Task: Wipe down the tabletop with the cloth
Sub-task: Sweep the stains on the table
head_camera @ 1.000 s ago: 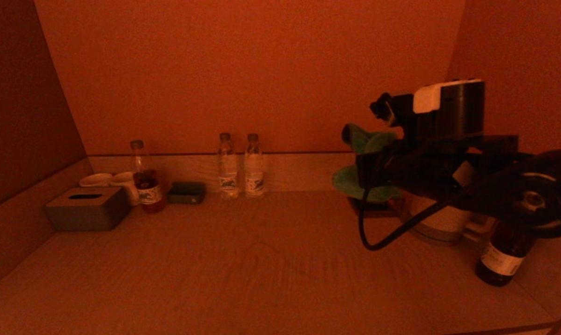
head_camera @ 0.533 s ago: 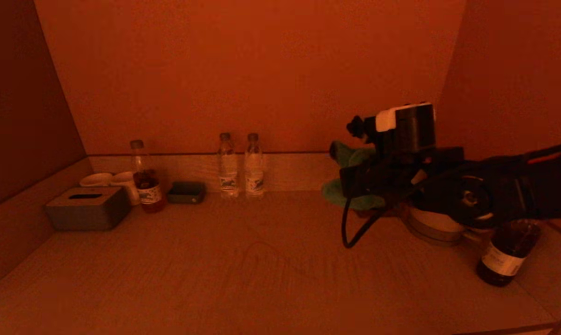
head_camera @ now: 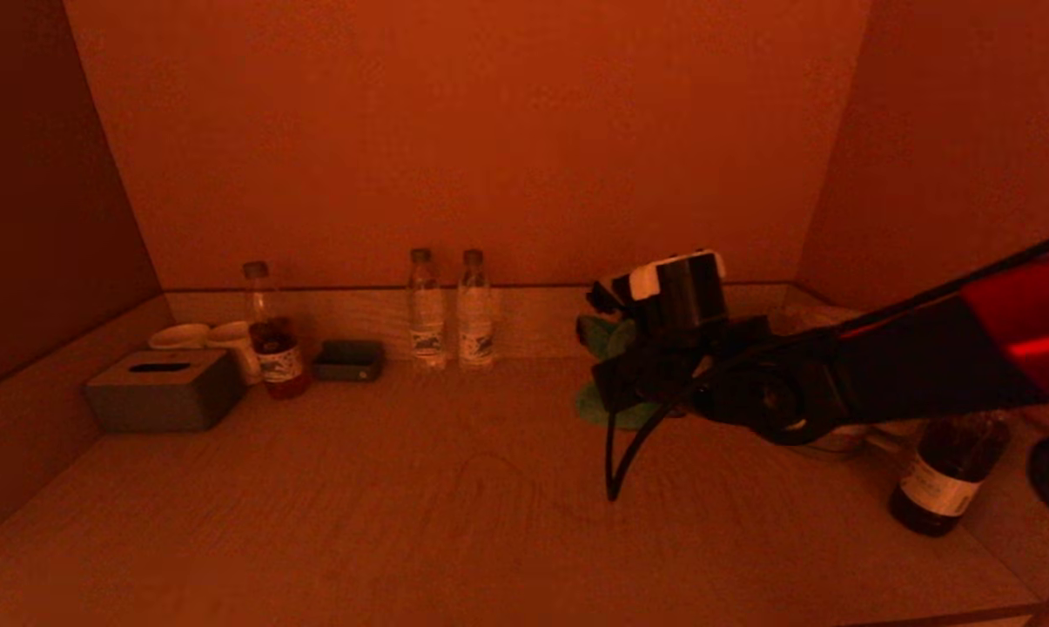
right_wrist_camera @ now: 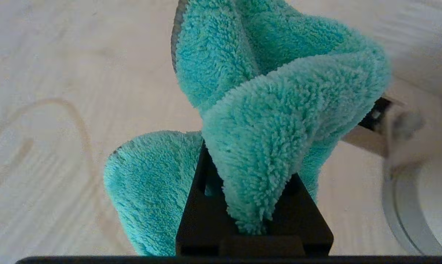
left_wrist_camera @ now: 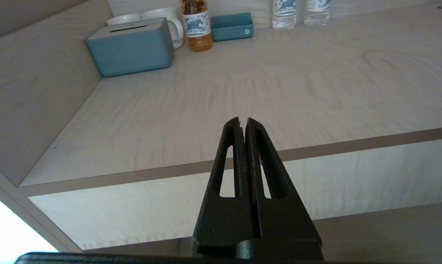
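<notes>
Cloth, teal and fluffy, bunches up out of the right gripper, whose fingers are clamped on a fold of it; one lobe of it hangs toward the tabletop in the head view, though contact with the wood cannot be confirmed. The right arm reaches in from the right side and holds the cloth toward the back of the surface, right of centre. Just beyond it on the right sit a pale round kettle base and a dark labelled bottle near the right edge. Two small water bottles stand side by side against the back wall, left of the cloth and apart from it. The back-left corner is crowded: a grey-blue tissue box, two white mugs behind it, a bottle of amber drink and a small blue tray. The middle and front of the tabletop lie open, running to the front edge with its darker trim strip. Walls close in on the left, back and right. The left gripper hangs off the table in front of that edge, its fingers pressed together with nothing between them.
</notes>
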Tool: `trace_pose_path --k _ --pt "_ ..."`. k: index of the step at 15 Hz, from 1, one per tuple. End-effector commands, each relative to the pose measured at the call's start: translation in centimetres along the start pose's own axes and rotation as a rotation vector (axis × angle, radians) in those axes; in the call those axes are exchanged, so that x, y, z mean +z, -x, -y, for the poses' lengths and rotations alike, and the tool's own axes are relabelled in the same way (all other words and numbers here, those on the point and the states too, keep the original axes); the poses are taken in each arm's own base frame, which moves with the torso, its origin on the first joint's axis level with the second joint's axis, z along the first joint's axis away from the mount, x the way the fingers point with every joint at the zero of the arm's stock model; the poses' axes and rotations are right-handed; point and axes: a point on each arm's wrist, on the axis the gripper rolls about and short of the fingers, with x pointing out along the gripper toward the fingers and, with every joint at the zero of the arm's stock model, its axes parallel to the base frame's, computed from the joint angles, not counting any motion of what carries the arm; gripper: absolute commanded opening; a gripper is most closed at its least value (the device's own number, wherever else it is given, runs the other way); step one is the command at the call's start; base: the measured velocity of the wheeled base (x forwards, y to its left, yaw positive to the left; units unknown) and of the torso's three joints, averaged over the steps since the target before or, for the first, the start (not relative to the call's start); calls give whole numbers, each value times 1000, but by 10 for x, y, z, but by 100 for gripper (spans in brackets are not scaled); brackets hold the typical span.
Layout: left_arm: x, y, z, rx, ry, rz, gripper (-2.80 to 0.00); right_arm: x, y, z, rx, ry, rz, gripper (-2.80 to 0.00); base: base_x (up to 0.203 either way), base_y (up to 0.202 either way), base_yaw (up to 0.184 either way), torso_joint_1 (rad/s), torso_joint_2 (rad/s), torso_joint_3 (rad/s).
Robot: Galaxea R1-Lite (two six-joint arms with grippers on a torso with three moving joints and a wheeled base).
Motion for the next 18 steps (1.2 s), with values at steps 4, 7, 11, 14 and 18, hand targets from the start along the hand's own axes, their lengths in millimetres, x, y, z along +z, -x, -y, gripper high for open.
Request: trace_pose_path --k 4,7,11,14,18 --pt "0 0 0 -1 -1 0 -280 6 -46 -31 36 27 8 -280 0 0 0 0 0 0" --pt "0 0 0 0 -1 0 -280 11 -53 -50 68 42 26 -280 0 0 0 0 0 0" --pt "0 0 0 0 -1 0 -280 19 -65 -105 155 84 75 -280 0 0 0 0 0 0" --pt "0 0 0 0 -1 0 -280 16 -74 -120 170 93 77 -280 0 0 0 0 0 0" --pt "0 0 0 0 -1 0 -280 16 -74 -120 170 93 77 -280 0 0 0 0 0 0"
